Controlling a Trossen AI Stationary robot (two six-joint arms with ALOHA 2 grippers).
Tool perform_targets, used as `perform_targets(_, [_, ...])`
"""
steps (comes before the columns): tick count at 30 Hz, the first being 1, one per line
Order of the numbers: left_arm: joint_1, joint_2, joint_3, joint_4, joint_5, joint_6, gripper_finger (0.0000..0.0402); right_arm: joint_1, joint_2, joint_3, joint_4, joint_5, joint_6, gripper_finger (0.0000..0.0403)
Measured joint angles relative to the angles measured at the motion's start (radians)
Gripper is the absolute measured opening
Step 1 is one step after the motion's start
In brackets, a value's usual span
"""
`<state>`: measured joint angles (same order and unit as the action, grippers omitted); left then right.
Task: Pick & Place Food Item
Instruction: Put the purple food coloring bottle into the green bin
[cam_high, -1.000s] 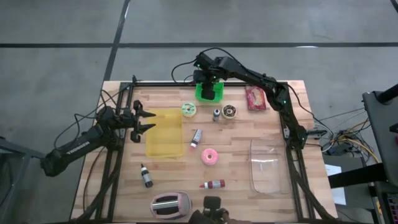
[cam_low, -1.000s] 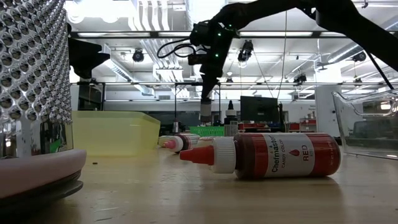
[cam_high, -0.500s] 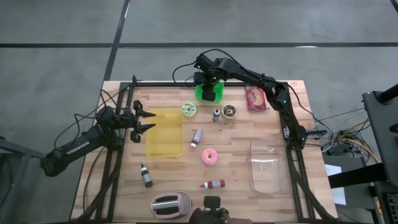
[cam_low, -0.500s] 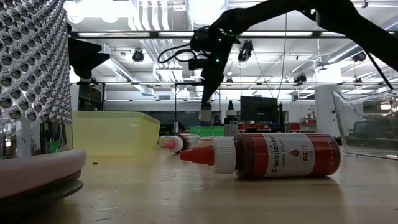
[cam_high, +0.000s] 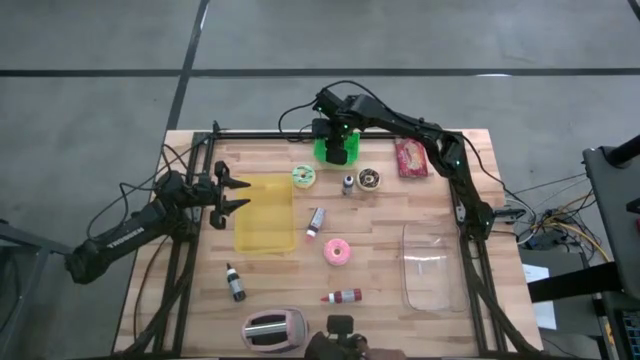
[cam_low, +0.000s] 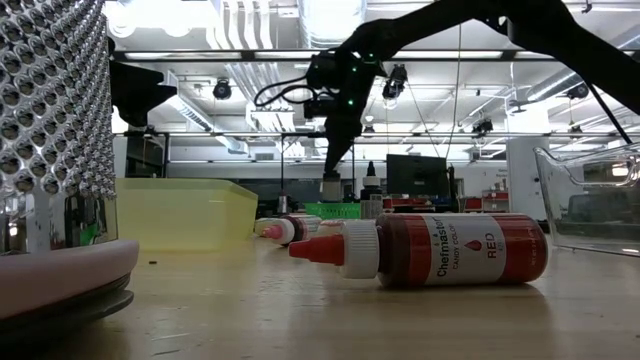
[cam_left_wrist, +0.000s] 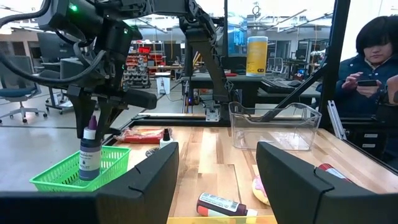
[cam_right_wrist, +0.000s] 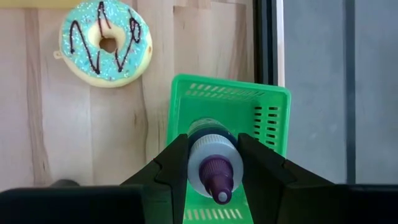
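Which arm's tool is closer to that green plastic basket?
Right. The right tool hangs directly over the green plastic basket, gripping a purple-capped bottle; the left tool waits beside the yellow tray.

Between my dark jaws is a bottle (cam_right_wrist: 212, 163) with a white shoulder and purple cap, over a bright green basket (cam_right_wrist: 258, 114). On the pale wooden desk (cam_right_wrist: 43, 124) lies a turquoise sprinkled doughnut (cam_right_wrist: 106, 41) with dark zigzag lines.

Overhead looks straight down; low level; both share green basket (cam_high: 337, 149).
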<state>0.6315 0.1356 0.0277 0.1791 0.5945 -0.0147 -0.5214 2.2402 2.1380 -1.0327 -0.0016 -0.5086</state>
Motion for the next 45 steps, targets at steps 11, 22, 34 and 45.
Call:
perform_targets(11, [0.000,0.000,0.000,0.000,0.000,0.000,0.0223,-0.003,0.000,-0.016,0.044,-0.008,-0.019,0.0107])
perform_targets(22, [0.000,0.000,0.000,0.000,-0.001,-0.001,0.0223,-0.022,0.001,-0.016,0.050,-0.049,-0.022,0.0107])
perform_targets(34, [0.000,0.000,0.000,0.000,-0.002,-0.004,0.0223,-0.036,0.002,-0.016,0.051,-0.110,-0.051,0.0107])
perform_targets(45, [0.000,0.000,0.000,0.000,-0.003,-0.012,0.0223,-0.045,0.028,-0.010,0.005,-0.104,-0.038,0.0107])
